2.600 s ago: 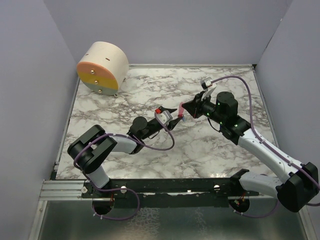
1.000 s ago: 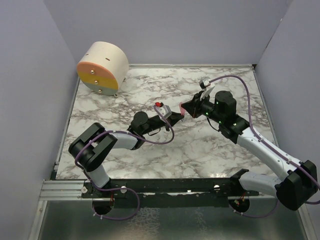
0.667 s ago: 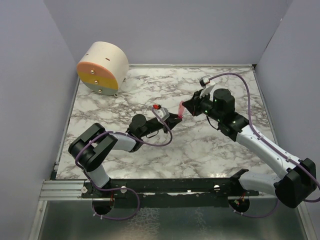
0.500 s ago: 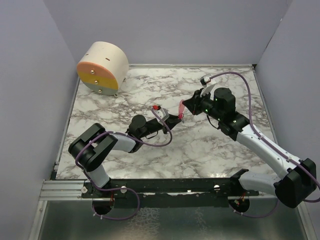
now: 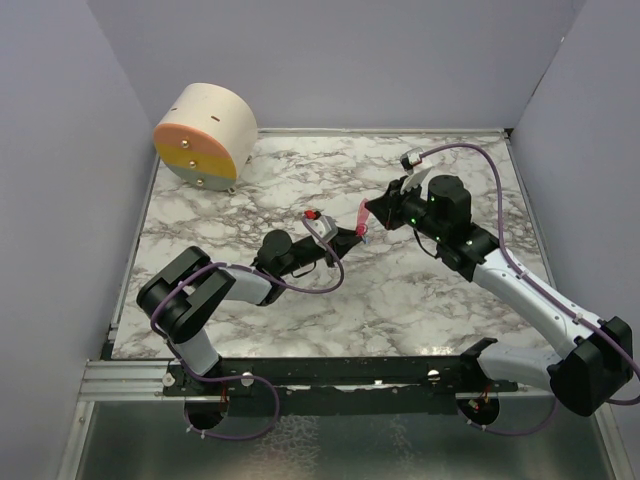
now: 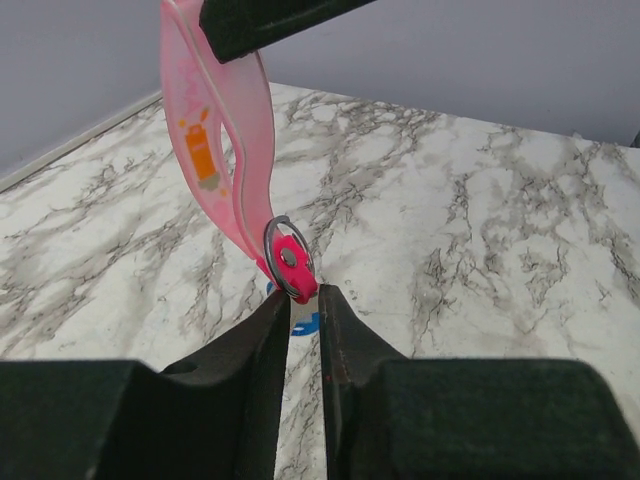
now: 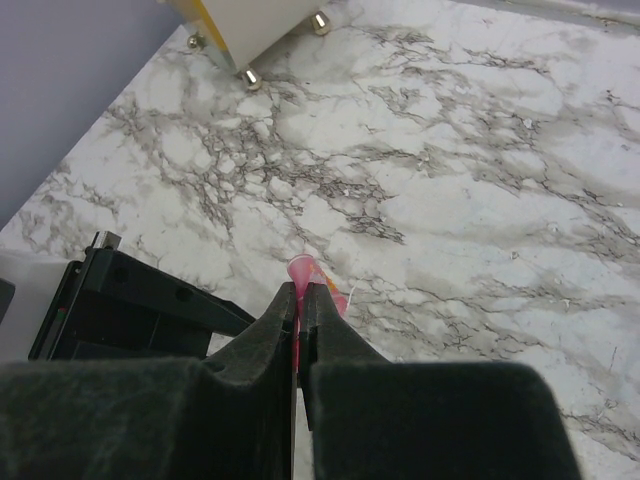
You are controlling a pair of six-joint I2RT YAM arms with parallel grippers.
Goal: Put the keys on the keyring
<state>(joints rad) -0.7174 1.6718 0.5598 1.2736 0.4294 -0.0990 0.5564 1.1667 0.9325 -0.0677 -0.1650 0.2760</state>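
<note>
The pink-red strap hangs tilted in the left wrist view, its upper end pinched by my right gripper. The keyring's thin metal ring lies around the strap's bright lower end. My left gripper is opening at the keyring's blue tag with a white centre just below it. In the right wrist view my right gripper is shut on the strap. In the top view the strap spans between the left gripper and the right gripper above mid-table.
A cream and orange cylinder on small feet stands at the back left corner; its base shows in the right wrist view. Grey walls enclose the marble table. The left gripper's black body sits close under the right gripper.
The two grippers have drawn together above mid-table. My left gripper turned slightly, and the strap is still between them. Little has moved in the last half second.
</note>
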